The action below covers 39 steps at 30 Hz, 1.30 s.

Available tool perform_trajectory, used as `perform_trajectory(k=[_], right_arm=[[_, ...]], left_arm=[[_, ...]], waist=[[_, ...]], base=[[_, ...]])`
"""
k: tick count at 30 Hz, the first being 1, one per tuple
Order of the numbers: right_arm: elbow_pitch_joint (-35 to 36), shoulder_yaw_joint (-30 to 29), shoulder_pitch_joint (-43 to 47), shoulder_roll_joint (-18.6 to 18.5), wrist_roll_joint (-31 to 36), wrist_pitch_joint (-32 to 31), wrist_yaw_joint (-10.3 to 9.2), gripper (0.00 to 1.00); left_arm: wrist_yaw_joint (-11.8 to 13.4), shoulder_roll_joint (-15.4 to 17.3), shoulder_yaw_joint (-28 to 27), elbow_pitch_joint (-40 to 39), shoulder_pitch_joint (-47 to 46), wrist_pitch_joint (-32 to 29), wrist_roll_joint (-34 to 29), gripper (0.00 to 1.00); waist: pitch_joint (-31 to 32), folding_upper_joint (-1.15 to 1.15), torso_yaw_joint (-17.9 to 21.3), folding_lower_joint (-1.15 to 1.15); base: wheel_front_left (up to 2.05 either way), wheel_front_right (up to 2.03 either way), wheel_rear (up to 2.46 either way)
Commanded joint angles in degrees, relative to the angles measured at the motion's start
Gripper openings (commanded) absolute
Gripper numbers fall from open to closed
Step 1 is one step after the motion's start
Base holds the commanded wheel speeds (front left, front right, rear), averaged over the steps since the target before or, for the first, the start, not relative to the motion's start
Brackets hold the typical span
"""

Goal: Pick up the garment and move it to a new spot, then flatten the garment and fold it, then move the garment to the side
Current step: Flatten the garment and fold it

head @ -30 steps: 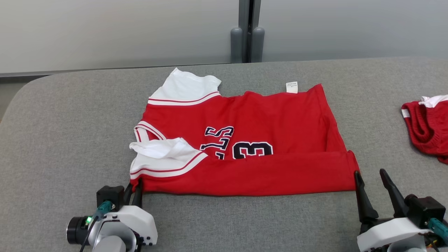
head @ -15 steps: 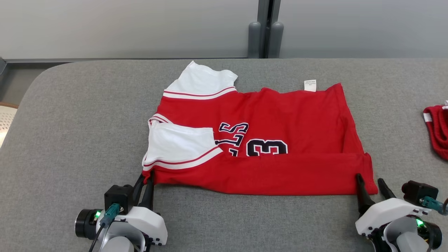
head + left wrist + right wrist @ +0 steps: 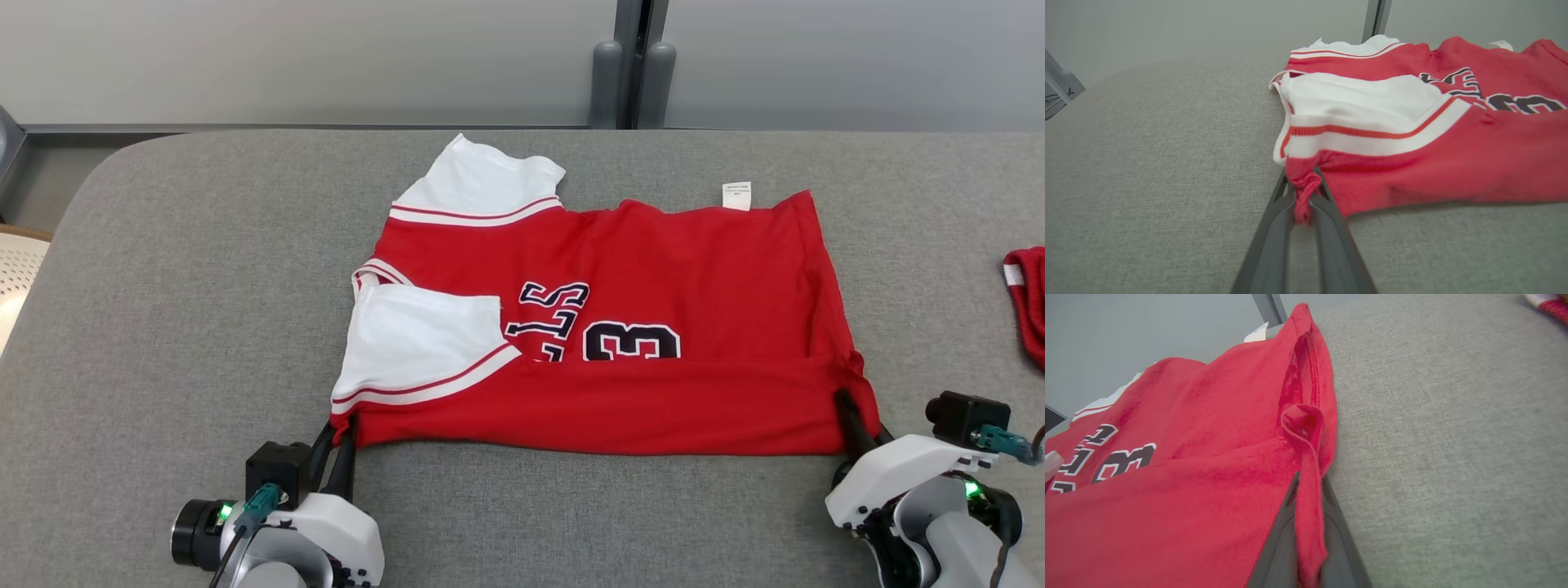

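Table (image 3: 180,269): wrist views reveal jersey (image 3: 669,269) corners pinched.

1. Bright, even, diffuse light throughout.
2. In the left wrist view, a thin soft shadow lies under the near edge of the garment (image 3: 1453,163) on the table (image 3: 1147,163).
3. The head view is sharp; the wrist views are softer, blurred toward the bottom edge, with wide-angle stretching.

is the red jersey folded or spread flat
Partly folded: the jersey has its near strip doubled over the front, hiding part of the number; the rest lies flat.
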State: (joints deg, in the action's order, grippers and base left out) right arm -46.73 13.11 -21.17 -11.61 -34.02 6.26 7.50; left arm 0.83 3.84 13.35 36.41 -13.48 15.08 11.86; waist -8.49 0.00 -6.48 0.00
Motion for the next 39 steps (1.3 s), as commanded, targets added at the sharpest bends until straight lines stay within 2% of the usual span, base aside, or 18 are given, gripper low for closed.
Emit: perform_trajectory(k=[1,6,14,19,23,24,25,26,27,31,34,39], right_arm=[[0.01,0.46,0.3,-1.27,-0.95,0.5,-0.02,0.0],[1.33,2.49,1.49,-3.9,-3.17,-0.29,-0.03,0.0],[5.15,4.35,5.95,-8.35,-7.04,-5.7,-0.09,0.0],[9.01,3.64,10.11,-10.01,-8.94,-8.8,-0.09,0.0],[12.02,2.54,12.84,-9.68,-9.24,-10.21,-0.08,0.0],[12.48,1.76,13.16,-9.69,-8.8,-9.83,-0.08,0.08],[12.91,0.96,13.41,-9.49,-8.24,-9.33,-0.08,1.0],[13.21,0.26,13.62,-9.09,-7.77,-8.82,-0.08,1.0],[13.69,-0.15,13.78,-8.72,-7.21,-8.5,-0.07,1.0],[16.67,-2.25,13.53,-7.33,-5.55,-5.84,-0.01,1.0],[19.31,-4.03,13.53,-6.53,-3.6,-1.57,-0.01,1.0],[23.75,-3.35,14.62,-4.34,0.32,6.43,-0.01,1.0]], left_arm=[[-0.11,0.8,-0.28,0.62,-0.16,0.08,-0.64,0.0],[-1.14,2.45,0.23,3.35,0.94,0.07,-0.65,0.0],[-2.07,4.1,1.06,4.82,3.91,-0.75,-0.32,0.0],[-2.55,3.75,2.27,3.55,7.23,-1.29,0.09,0.0],[-2.77,2.73,2.83,2.06,9.65,-1.52,1.17,0.0],[-2.92,2.41,2.97,1.81,10.11,-1.76,1.47,0.05],[-2.81,2.22,3.12,1.61,10.43,-1.84,1.56,0.38],[-2.49,2.14,3.21,1.38,10.66,-1.92,1.68,0.73],[-2.16,2.08,3.16,1.13,10.79,-1.87,1.83,1.0],[-0.98,1.87,2.27,-0.32,10.07,-1.45,2.6,1.0],[0.06,1.69,0.46,-2.66,9.07,-0.67,3.85,1.0],[1.18,0.48,-4.74,-12.23,8.13,0.13,5.56,1.0]], waist=[[0.62,0.0,0.26,0.0],[2.41,0.0,0.75,0.0],[4.68,0.0,1.23,0.0],[5.63,0.0,1.79,0.0],[6.0,0.0,2.34,0.0],[6.09,0.0,2.48,0.0],[6.17,0.0,2.58,0.0],[6.25,0.0,2.67,0.0],[6.35,0.0,2.75,0.0],[6.62,0.0,3.03,0.0],[6.65,0.0,3.16,0.0],[6.26,0.0,3.31,0.0]], base=[[0.0,0.0,0.0],[0.0,0.0,0.0],[0.0,0.0,0.0],[0.0,0.0,0.0],[0.0,0.0,0.0],[0.0,0.0,0.0],[0.0,0.0,0.0],[0.0,0.0,0.0],[0.0,0.0,0.0],[0.0,0.0,0.0],[0.0,0.0,0.0],[0.0,0.0,0.0]])
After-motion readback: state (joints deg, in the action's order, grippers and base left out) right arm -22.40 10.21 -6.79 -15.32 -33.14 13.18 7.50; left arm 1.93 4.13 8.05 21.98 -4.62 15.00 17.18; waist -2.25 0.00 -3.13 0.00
